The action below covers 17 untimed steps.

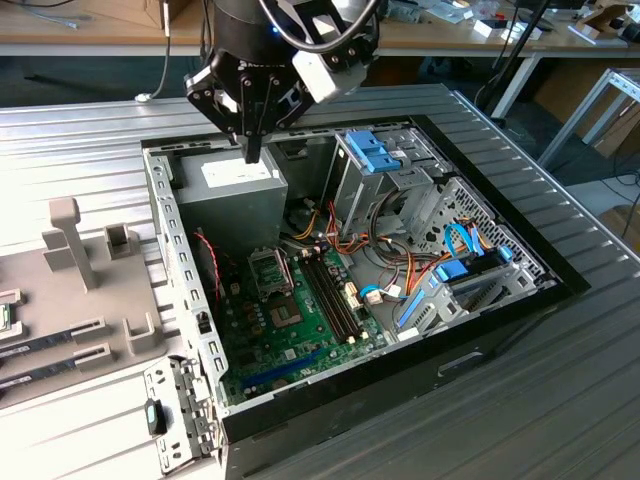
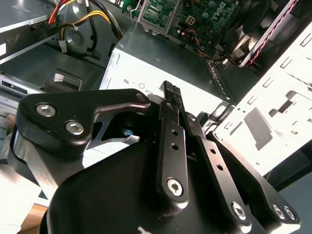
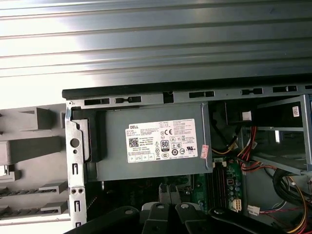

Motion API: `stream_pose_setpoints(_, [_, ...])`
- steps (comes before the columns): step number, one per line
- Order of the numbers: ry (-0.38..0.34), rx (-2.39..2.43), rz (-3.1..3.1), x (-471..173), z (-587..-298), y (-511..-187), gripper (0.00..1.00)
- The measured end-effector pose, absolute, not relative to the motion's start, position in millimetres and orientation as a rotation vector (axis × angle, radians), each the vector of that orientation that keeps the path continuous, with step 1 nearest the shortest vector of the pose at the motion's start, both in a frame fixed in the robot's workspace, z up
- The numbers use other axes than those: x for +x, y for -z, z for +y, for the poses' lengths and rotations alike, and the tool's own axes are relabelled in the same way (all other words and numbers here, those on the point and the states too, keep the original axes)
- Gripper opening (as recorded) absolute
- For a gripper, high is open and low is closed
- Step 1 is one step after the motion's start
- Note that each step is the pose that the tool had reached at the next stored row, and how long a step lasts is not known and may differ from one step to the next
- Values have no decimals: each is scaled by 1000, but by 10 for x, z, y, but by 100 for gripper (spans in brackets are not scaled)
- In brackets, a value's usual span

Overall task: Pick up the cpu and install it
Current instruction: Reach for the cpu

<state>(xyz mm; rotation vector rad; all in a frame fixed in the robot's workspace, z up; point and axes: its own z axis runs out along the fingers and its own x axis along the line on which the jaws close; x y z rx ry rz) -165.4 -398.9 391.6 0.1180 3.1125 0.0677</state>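
My gripper (image 1: pixel 253 152) hangs over the back corner of the open computer case (image 1: pixel 190 290), just above the grey power supply (image 1: pixel 235 185). Its two black fingers (image 2: pixel 171 126) are pressed together, shut, with nothing visible between them, and the tips (image 3: pixel 168 191) point at the power supply's (image 3: pixel 156 141) edge. The silver socket frame (image 1: pixel 270 270) sits on the green motherboard, well in front of and below the gripper. At the exterior view's left edge a small green-edged flat piece (image 1: pixel 5 320), possibly the cpu, lies on the grey fixture, cut off by the frame.
The grey fixture (image 1: pixel 80 290) with upright posts and long dark memory sticks (image 1: pixel 50 335) stands at the exterior view's left. Inside the case are memory slots (image 1: pixel 330 290), orange cables (image 1: pixel 400 270) and blue drive brackets (image 1: pixel 375 150). The case rests on a ribbed metal table (image 1: pixel 560 400).
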Motion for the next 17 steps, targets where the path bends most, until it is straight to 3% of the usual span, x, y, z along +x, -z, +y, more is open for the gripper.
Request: stream_pose_setpoints(17, [-68,118,3113,-1686,-3989,-3913,11])
